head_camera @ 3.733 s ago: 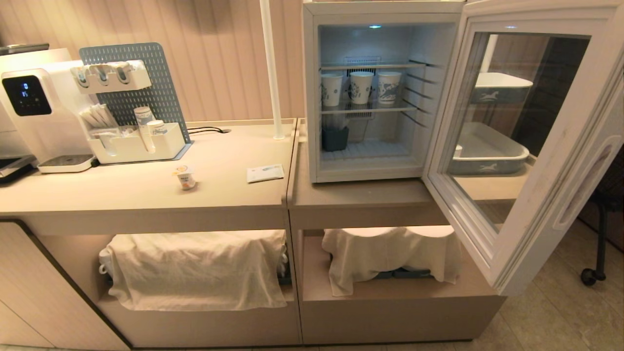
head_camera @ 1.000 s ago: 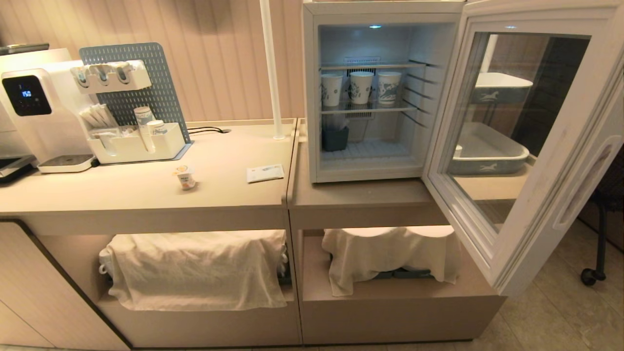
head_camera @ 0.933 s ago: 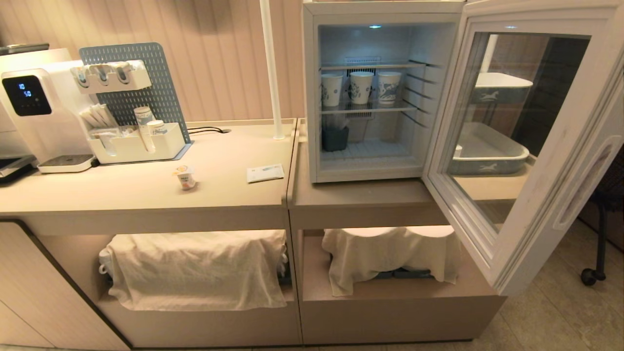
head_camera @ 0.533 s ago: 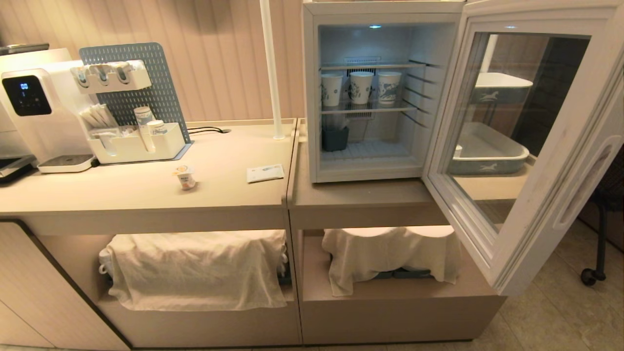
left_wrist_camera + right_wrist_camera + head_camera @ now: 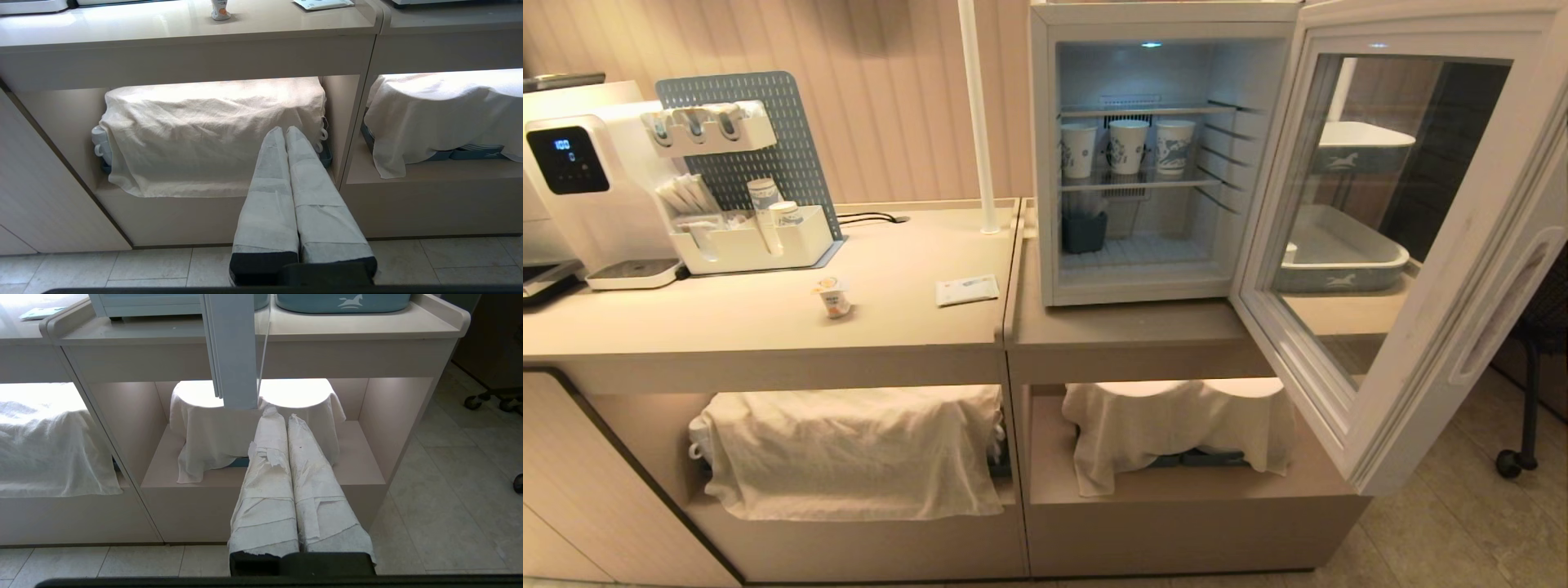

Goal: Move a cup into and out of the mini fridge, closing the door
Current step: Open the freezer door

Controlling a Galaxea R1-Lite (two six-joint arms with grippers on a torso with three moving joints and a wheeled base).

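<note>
The tiny white cup [image 5: 834, 297] with an orange label stands on the left counter; its lower part shows as the cup [image 5: 220, 10] in the left wrist view. The white mini fridge [image 5: 1042, 163] sits on the right counter with its door [image 5: 1437, 269] swung wide open toward me on the right. The door's edge [image 5: 235, 351] hangs in front of the right wrist camera. Neither arm is in the head view. My left gripper [image 5: 284, 130] is shut and empty, low before the left cupboard shelf. My right gripper [image 5: 282, 412] is shut and empty, low before the right shelf.
Three paper cups [image 5: 1127, 147] stand on the fridge's middle shelf, a dark container [image 5: 1084, 232] below them. A water dispenser [image 5: 580, 188], an organiser tray [image 5: 747, 241] and a paper packet [image 5: 967, 290] sit on the left counter. White cloths [image 5: 849, 449] cover items on the shelves underneath.
Only the digits on the dispenser's display differ between frames. The cup, the fridge door and the camera have stayed where they were.
</note>
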